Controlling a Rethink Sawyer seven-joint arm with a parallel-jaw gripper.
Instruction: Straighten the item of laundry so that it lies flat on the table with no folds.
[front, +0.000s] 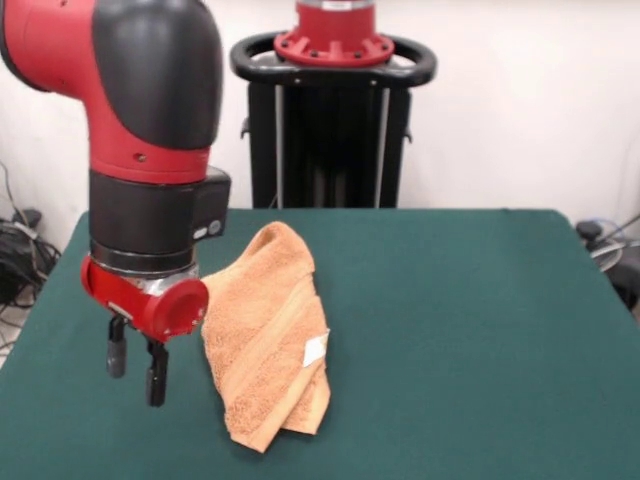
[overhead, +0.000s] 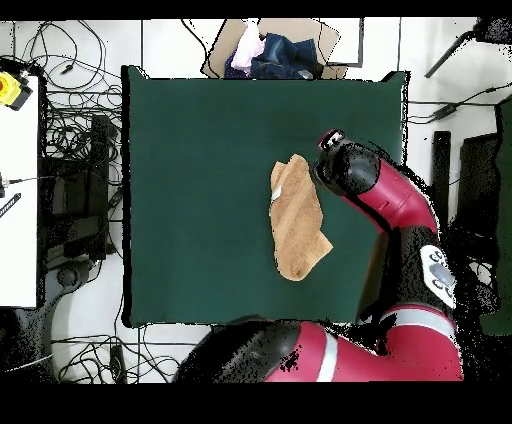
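Observation:
The item of laundry (front: 268, 330), an orange-tan towel, lies folded over itself in a long bunch on the green table (front: 480, 330), with a small white tag (front: 315, 349) showing on its right side. My gripper (front: 136, 360) hangs just left of it, a little above the table, open with nothing between its black fingers (front: 157, 373). In the overhead view the laundry (overhead: 298, 218) lies right of the table's (overhead: 200, 200) middle. The arm's wrist (overhead: 346, 170) there stands at the towel's upper right edge and hides the gripper.
A cardboard box with clothes (overhead: 262, 50) sits beyond the table's top edge in the overhead view. Cables and a white bench (overhead: 18, 180) lie off the left side. The black pedestal (front: 333, 130) stands behind the table.

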